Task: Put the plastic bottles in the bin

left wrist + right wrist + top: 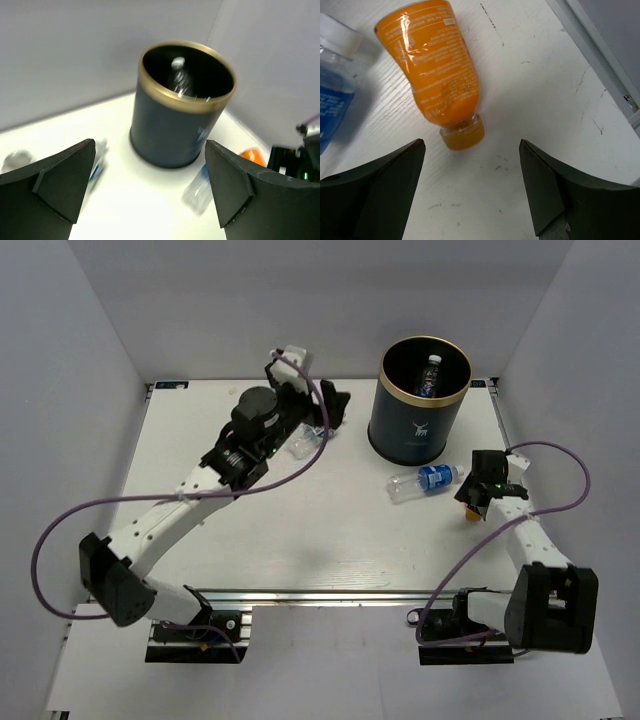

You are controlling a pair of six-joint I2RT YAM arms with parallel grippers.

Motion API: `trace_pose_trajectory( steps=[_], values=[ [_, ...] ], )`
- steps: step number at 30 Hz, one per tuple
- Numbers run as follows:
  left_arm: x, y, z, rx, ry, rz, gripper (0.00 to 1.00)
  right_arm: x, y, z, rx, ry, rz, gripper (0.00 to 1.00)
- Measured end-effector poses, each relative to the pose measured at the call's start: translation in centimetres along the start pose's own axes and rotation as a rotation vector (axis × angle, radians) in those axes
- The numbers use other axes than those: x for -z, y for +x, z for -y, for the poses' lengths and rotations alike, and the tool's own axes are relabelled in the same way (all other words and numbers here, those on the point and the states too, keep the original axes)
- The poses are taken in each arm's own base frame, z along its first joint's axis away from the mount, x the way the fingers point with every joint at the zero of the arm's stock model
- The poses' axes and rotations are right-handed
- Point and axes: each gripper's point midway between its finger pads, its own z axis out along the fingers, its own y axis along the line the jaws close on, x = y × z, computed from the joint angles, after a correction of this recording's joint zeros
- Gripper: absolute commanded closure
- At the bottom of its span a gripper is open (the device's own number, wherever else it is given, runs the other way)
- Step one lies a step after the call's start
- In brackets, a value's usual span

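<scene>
Right gripper (471, 146) is wide open and empty above the orange bottle (440, 75), lined up near its cap, so pinching there could easily squirt it away sideways.

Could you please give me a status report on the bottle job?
Both grippers open, empty: left gripper faces dark navy gold-rimmed bin, right gripper over orange plastic bottle. One bottle in bin; clear blue-labelled bottle lying beside it. Nothing blocking.

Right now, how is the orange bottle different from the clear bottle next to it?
The orange bottle is orange, cap too; the clear bottle has a blue label and white cap. The orange bottle lies farther from the bin than the clear bottle. Both lie on their sides.
</scene>
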Motion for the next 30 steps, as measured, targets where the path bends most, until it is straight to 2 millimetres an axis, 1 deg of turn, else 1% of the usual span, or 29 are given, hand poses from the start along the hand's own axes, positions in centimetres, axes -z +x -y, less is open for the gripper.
trace_pose_trajectory(
  steps=[2, 4, 7, 8, 11, 12, 14, 15, 17, 18, 19, 20, 21, 22, 25, 27, 28, 30],
  values=[
    [1.5, 1.4, -0.9, -0.022, -0.024, -0.036, 0.00, -1.5, 0.6, -0.1, 0.024, 0.022, -0.035, 0.17],
    [2.5, 3.4, -2.0, -0.053, -0.059, -0.093, 0.00, -2.7, 1.2, -0.2, 0.054, 0.039, -0.072, 0.17],
    [2.8, 7.0, -3.8, -0.092, -0.121, -0.220, 0.00, -4.4, 1.1, -0.9, 0.085, 0.056, -0.106, 0.17],
    [2.8, 8.1, -4.6, -0.101, -0.143, -0.264, 0.00, -4.8, 0.9, -1.2, 0.091, 0.058, -0.110, 0.19],
    [3.0, 11.9, -7.1, -0.123, -0.207, -0.377, 0.00, -5.7, 0.4, -1.6, 0.097, 0.055, -0.108, 0.26],
    [3.4, 13.2, -7.9, -0.128, -0.225, -0.414, 0.00, -5.9, 0.3, -1.6, 0.094, 0.051, -0.107, 0.32],
    [4.0, 15.1, -9.4, -0.133, -0.256, -0.477, 0.00, -6.3, 0.1, -1.8, 0.087, 0.040, -0.106, 0.39],
    [4.1, 15.8, -10.0, -0.133, -0.270, -0.499, 0.00, -6.5, 0.0, -1.7, 0.084, 0.040, -0.104, 0.46],
    [3.7, 17.0, -11.1, -0.131, -0.290, -0.531, 0.00, -6.8, -0.6, -2.0, 0.071, 0.026, -0.090, 0.54],
    [3.3, 17.6, -11.6, -0.132, -0.295, -0.549, 0.00, -7.0, -0.8, -2.1, 0.066, 0.018, -0.085, 0.63],
    [2.9, 18.3, -12.1, -0.132, -0.296, -0.573, 0.00, -7.1, -0.9, -2.1, 0.064, 0.012, -0.082, 0.69],
    [2.3, 18.9, -12.5, -0.136, -0.297, -0.588, 0.00, -7.1, -1.0, -2.3, 0.060, 0.001, -0.080, 0.85],
    [1.6, 19.6, -13.0, -0.140, -0.295, -0.605, 0.00, -7.2, -1.0, -2.3, 0.057, -0.003, -0.081, 0.85],
    [1.2, 20.4, -13.4, -0.145, -0.289, -0.629, 0.00, -7.2, -1.0, -2.4, 0.054, -0.009, -0.082, 1.00],
    [-0.8, 22.3, -14.4, -0.160, -0.264, -0.680, 0.00, -6.8, -0.9, -2.6, 0.035, -0.029, -0.088, 1.00],
    [-2.1, 23.1, -15.0, -0.171, -0.253, -0.699, 0.00, -5.6, -0.9, -2.3, 0.019, -0.042, -0.084, 1.00],
    [-2.7, 23.4, -15.2, -0.179, -0.249, -0.706, 0.00, -4.7, -1.4, -2.2, 0.009, -0.052, -0.070, 1.00],
    [-3.4, 23.8, -15.6, -0.193, -0.242, -0.717, 0.00, -2.7, -3.2, -2.2, -0.027, -0.083, -0.007, 1.00]
  ],
)
